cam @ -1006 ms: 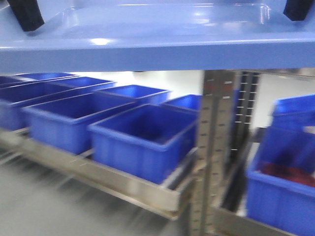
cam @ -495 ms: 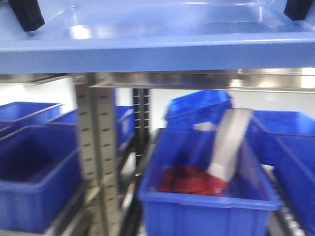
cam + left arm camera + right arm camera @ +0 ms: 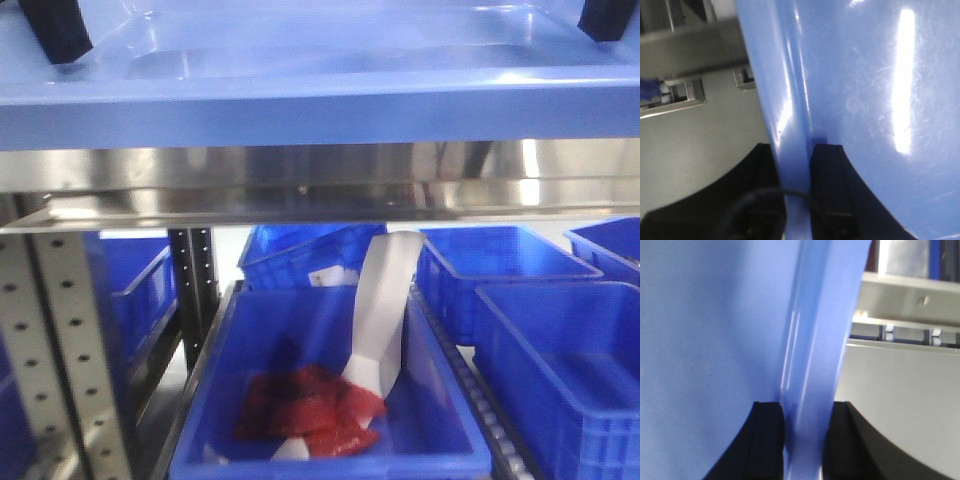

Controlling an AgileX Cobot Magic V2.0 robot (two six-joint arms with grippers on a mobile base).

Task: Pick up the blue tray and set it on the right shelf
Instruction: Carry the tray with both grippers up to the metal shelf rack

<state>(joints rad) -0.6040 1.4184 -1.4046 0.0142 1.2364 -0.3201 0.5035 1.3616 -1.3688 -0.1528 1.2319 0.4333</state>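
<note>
Swinging rightward over the last second, the rig now faces the steel front edge of the right shelf (image 3: pixel 320 185), spanning just below the blue tray (image 3: pixel 320 100), carried level with left claw (image 3: pixel 792 155) and right claw (image 3: pixel 802 412) each clamped on an end rim; placement looks near.

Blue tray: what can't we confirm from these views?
- Front view: the blue tray hides the shelf top, so clearance over it is unknown; the tray's ends are cut off by the frame.
- Left wrist view: the left claw pinches the rim, its body cut off below.
- Right wrist view: the right claw, likewise.
- Front view: red stuff in the bin is too blurred to identify.
</note>
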